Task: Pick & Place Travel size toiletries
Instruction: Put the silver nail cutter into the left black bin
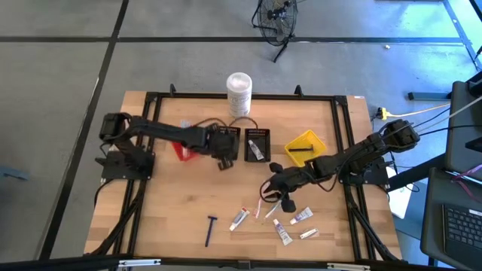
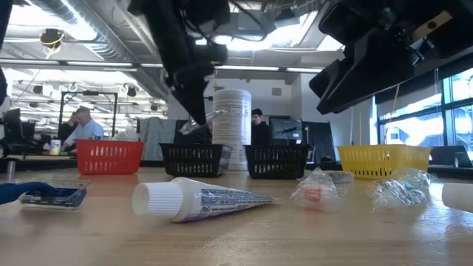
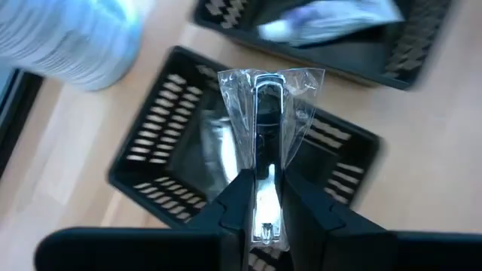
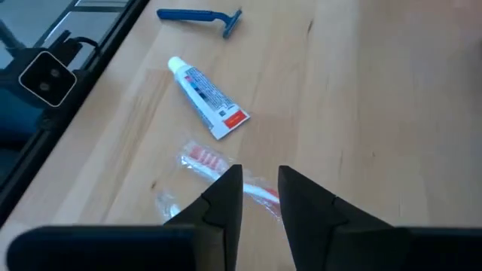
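White-capped tube (image 2: 194, 199) lies closest in low view, flat on wooden table (image 1: 173, 211). Left gripper (image 3: 258, 197) hangs over black bin (image 3: 173, 143), fingers clamped on clear-wrapped metal item (image 3: 263, 135), possibly nail clipper. Right gripper (image 4: 260, 188) hovers over table's front, fingers narrowly apart, empty; wrapped red-and-white toothbrush (image 4: 207, 162) lies on table below. Blue razor (image 1: 210, 229) near front edge, left of tubes and sachets. Second black bin (image 1: 257, 144) holds one tube. Yellow bin (image 1: 305, 147) just behind right arm.
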`<state>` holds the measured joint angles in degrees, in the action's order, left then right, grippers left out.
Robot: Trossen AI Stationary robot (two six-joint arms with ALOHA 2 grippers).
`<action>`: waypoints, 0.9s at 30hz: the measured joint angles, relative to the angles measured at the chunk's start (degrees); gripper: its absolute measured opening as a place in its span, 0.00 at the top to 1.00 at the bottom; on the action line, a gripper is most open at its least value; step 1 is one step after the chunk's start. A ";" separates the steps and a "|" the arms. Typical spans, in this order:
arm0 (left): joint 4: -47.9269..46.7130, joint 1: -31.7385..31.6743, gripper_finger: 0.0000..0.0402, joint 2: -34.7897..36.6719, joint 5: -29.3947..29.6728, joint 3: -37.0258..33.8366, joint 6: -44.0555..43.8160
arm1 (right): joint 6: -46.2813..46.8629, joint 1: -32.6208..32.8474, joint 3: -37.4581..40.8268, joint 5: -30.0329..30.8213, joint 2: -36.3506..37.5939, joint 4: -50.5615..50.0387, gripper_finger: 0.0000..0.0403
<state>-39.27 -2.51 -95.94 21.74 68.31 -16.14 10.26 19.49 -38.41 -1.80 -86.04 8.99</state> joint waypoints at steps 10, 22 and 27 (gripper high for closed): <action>0.60 -9.06 0.87 -5.17 -10.29 0.00 4.93 | 0.00 0.60 0.00 2.39 0.00 0.39 0.72; 0.52 -10.54 0.82 -10.14 -12.95 -0.04 5.90 | -0.20 0.77 0.00 5.88 0.00 0.39 0.57; 0.53 -10.53 0.77 -9.99 -12.28 -0.04 6.53 | -0.20 0.76 0.00 5.88 0.00 0.39 0.52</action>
<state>-38.74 -13.04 -105.93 9.47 68.27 -9.61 10.07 20.26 -38.41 4.08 -86.04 9.39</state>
